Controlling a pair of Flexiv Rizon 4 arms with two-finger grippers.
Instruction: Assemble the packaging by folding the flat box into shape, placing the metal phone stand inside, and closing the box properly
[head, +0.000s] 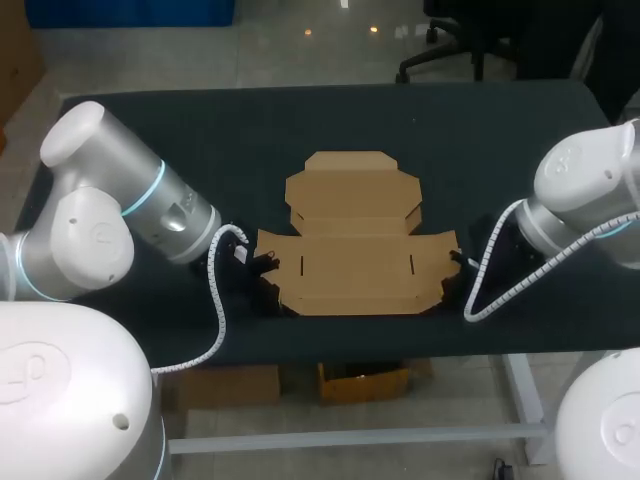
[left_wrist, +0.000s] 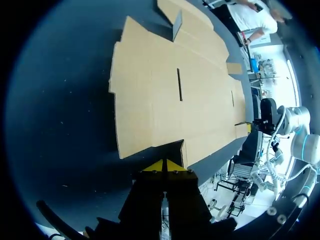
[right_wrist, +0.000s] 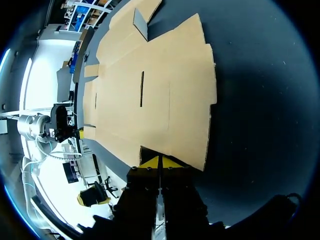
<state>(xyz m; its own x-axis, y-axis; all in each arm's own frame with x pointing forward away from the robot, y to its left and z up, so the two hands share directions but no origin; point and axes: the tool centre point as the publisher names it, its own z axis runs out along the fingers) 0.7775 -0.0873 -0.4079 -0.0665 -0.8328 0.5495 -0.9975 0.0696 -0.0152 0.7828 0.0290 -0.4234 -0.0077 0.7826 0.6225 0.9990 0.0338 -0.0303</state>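
On the dark table (head: 150, 130) the flat cardboard box (head: 352, 250) lies unfolded near the middle, with a gripper at each of its near corners. The left gripper (left_wrist: 164, 167) has its yellow tips pressed together against the near-left flap. The right gripper (right_wrist: 159, 162) is the same, tips together at the near-right edge.

Dark matte table (head: 130, 120) spans scene left to right. Top plain, few pale flecks. Far corners rounded. Pale grey metal frame (head: 400, 437) runs under near edge; leg at near right. Lighting even, soft.
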